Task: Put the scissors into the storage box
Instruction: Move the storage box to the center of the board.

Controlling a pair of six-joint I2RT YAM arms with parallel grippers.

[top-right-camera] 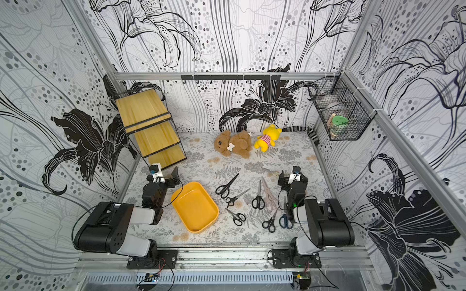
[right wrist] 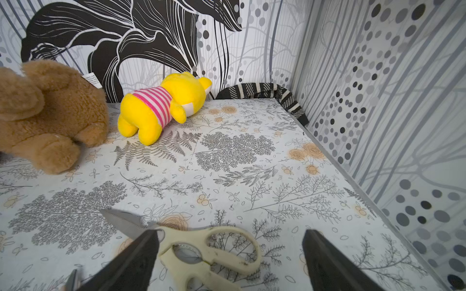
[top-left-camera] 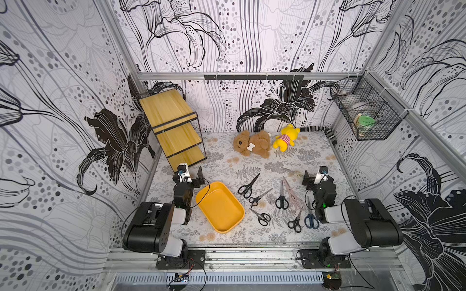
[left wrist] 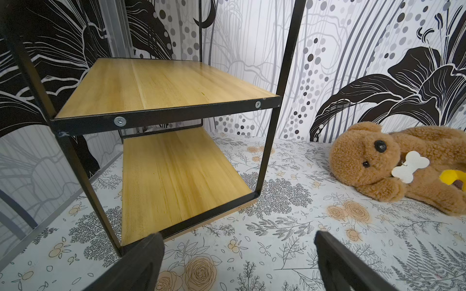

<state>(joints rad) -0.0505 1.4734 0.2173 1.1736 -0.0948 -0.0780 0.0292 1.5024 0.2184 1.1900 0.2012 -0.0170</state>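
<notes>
The storage box (top-left-camera: 220,206) (top-right-camera: 195,206), a shallow orange-yellow tray, lies on the table just right of my left arm, with nothing in it. Several scissors lie loose to its right: black pairs (top-left-camera: 248,186) (top-left-camera: 281,199) (top-left-camera: 262,216), a pinkish pair (top-left-camera: 292,194) and a dark blue pair (top-left-camera: 311,218). My left gripper (top-left-camera: 193,175) (left wrist: 238,235) is open over bare table beside the shelf rack. My right gripper (top-left-camera: 312,175) (right wrist: 230,233) is open, low over the cream-handled scissors (right wrist: 181,236) (top-left-camera: 293,172), whose handle lies on the table below the fingers.
A wooden shelf rack (top-left-camera: 174,126) (left wrist: 176,88) stands at the back left, close to my left gripper. A brown plush dog (top-left-camera: 252,144) and a yellow plush toy (top-left-camera: 286,137) lie at the back. A black wire basket (top-left-camera: 365,113) hangs on the right wall.
</notes>
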